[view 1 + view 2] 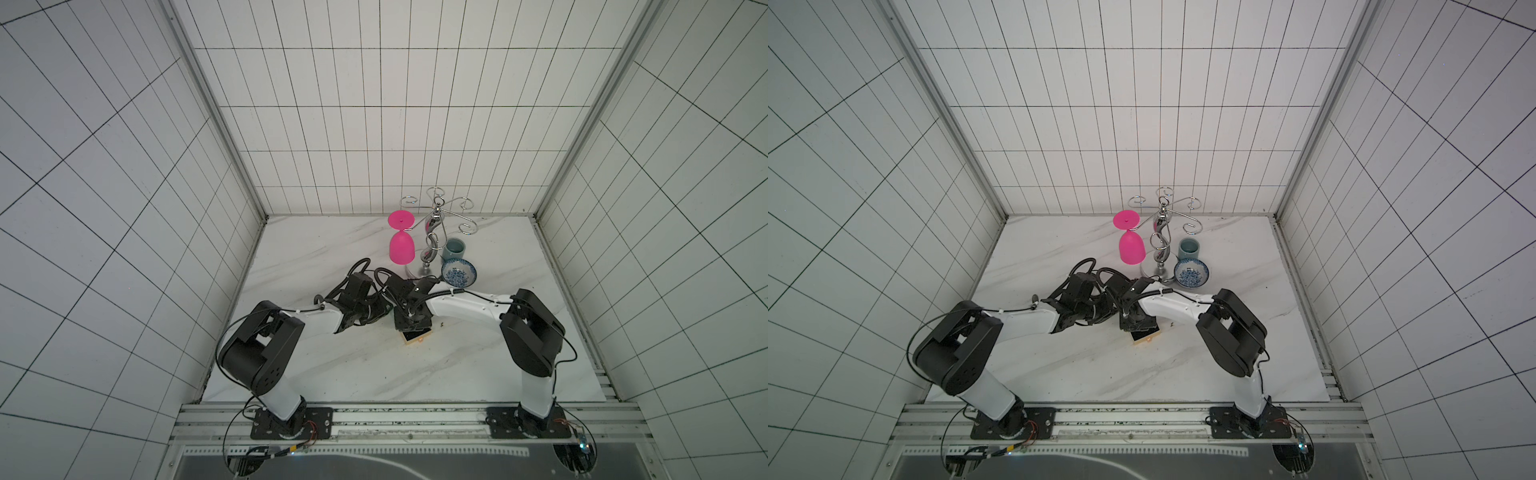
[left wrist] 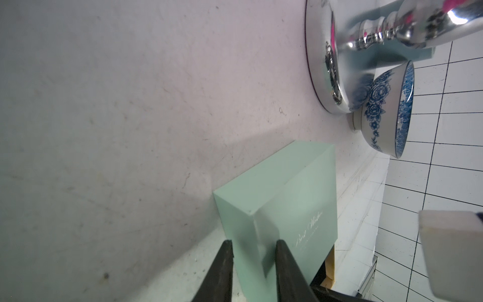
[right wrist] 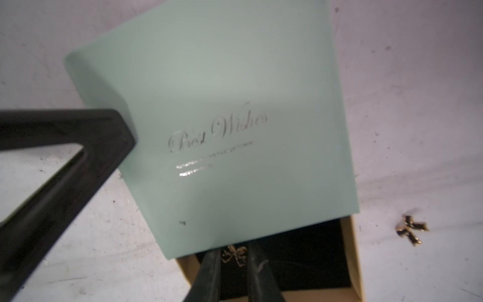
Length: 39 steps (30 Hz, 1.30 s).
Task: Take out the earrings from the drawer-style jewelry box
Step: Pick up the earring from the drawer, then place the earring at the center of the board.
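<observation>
The left gripper [image 2: 253, 243] clamps the box [image 2: 287, 198] corner; the right gripper [image 3: 233, 251] straddles an earring [image 3: 234, 255] — grip unclear. Tiny, light, slippery — pinch its middle, between the fingertips.

Both top views: from high overhead on the robot's side, angled down and forward, far enough to take in the whole table [image 1: 332, 365]; nearly identical. Left wrist: low, close, turned sideways, looking past the drawer-style jewelry box [image 2: 287, 198] toward the bowl [image 2: 384, 112]. Right wrist: close above the same box, near enough to show the earrings [image 3: 412, 230]. Shared by both wrist views: box and tabletop.
</observation>
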### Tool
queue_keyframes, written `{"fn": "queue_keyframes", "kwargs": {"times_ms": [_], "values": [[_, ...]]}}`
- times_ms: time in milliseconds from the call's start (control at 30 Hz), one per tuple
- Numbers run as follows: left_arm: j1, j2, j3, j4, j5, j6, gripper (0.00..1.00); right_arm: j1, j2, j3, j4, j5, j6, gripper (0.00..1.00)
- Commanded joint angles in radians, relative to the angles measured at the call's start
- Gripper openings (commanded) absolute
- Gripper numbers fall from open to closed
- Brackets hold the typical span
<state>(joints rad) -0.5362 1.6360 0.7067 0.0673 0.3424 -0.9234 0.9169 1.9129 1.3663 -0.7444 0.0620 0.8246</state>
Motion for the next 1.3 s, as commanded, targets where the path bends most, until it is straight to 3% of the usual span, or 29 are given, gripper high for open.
{"fn": "queue_keyframes", "kwargs": {"times_ms": [0,567,1033,1267], "values": [[-0.007,0.028,0.014,-0.013,-0.009,0.008,0.28,-0.009,-0.035,0.056,-0.038,0.027,0.002,0.19],[-0.008,0.031,0.02,-0.012,-0.008,0.008,0.28,-0.041,-0.122,0.048,-0.071,0.031,0.009,0.19],[-0.01,0.017,0.036,-0.034,-0.006,0.014,0.28,-0.224,-0.455,-0.439,0.007,0.04,0.007,0.19],[-0.012,0.015,0.037,-0.042,-0.012,0.014,0.28,-0.251,-0.471,-0.557,0.07,0.021,0.006,0.19]]}}
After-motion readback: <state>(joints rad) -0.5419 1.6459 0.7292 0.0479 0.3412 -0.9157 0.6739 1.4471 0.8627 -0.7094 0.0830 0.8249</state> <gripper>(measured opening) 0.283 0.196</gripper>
